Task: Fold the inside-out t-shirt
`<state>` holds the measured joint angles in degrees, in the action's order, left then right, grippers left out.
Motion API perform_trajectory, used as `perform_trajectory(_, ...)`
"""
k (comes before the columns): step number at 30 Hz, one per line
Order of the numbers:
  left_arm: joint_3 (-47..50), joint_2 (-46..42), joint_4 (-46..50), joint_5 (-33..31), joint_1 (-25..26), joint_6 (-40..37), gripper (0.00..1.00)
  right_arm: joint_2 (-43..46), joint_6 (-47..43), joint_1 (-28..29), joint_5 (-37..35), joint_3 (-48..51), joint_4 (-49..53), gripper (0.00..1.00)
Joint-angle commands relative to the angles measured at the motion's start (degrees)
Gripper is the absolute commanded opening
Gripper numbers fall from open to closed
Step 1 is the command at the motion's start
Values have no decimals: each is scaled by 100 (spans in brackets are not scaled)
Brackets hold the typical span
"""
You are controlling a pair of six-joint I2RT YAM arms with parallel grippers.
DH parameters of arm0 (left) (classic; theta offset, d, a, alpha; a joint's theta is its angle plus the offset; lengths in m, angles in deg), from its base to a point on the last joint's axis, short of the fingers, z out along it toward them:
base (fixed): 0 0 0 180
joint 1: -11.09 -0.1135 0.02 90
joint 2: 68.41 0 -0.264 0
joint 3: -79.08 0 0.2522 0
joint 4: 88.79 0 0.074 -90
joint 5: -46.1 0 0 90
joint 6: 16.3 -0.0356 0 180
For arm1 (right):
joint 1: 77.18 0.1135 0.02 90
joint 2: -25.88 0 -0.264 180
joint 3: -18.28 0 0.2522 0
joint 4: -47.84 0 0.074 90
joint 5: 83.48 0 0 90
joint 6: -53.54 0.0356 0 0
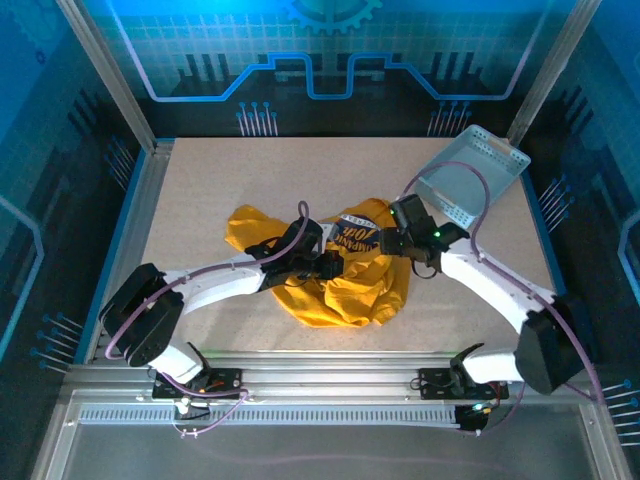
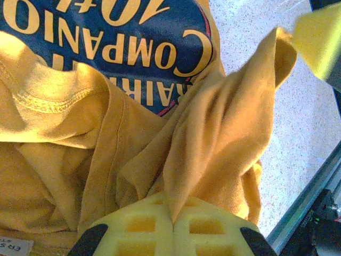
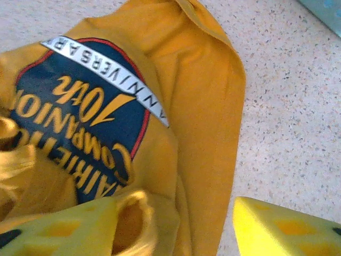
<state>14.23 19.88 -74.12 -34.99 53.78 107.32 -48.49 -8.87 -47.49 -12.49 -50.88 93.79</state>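
The mustard-yellow t-shirt (image 1: 340, 290) lies crumpled at mid-table, its navy round print (image 1: 356, 240) facing up toward the back. My left gripper (image 1: 325, 265) is raised over the shirt's middle. In the left wrist view it (image 2: 173, 208) is shut on a raised fold of yellow cloth (image 2: 224, 117), just below the print (image 2: 106, 42). My right gripper (image 1: 385, 240) sits at the shirt's right side and stands open (image 3: 176, 229). Its left finger (image 3: 58, 232) is on a bunched bit of cloth beside the print (image 3: 80, 122), and its right finger (image 3: 282, 226) is over bare table.
A pale blue-grey perforated basket (image 1: 470, 175) lies tipped at the back right, close behind the right arm. Bare speckled table (image 1: 200, 180) surrounds the shirt. A metal rail (image 1: 320, 370) runs along the near edge.
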Motion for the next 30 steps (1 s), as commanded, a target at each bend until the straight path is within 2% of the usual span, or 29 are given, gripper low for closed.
perform_trajectory(1,125,48,-160,108,-42,152,0,667,185,416,146,-65,620,66)
perform_trajectory(7,187,48,-180,-6,-40,206,0,718,1448,1281,677,406,233,62)
perform_trajectory(10,213,30,-147,-64,-40,217,0,450,1747,1323,567,468,72,55)
perform_trajectory(17,236,-4,-82,-166,-60,267,0,-316,1621,1340,323,339,-23,49)
perform_trajectory(22,231,1,-111,-148,-59,316,0,-711,1674,1364,342,269,-113,50)
perform_trajectory(28,194,30,-100,-112,-60,294,0,-1264,1600,1372,244,121,-283,56)
perform_trajectory(30,196,34,-100,-100,-60,296,0,-1454,1598,1372,135,22,-242,53)
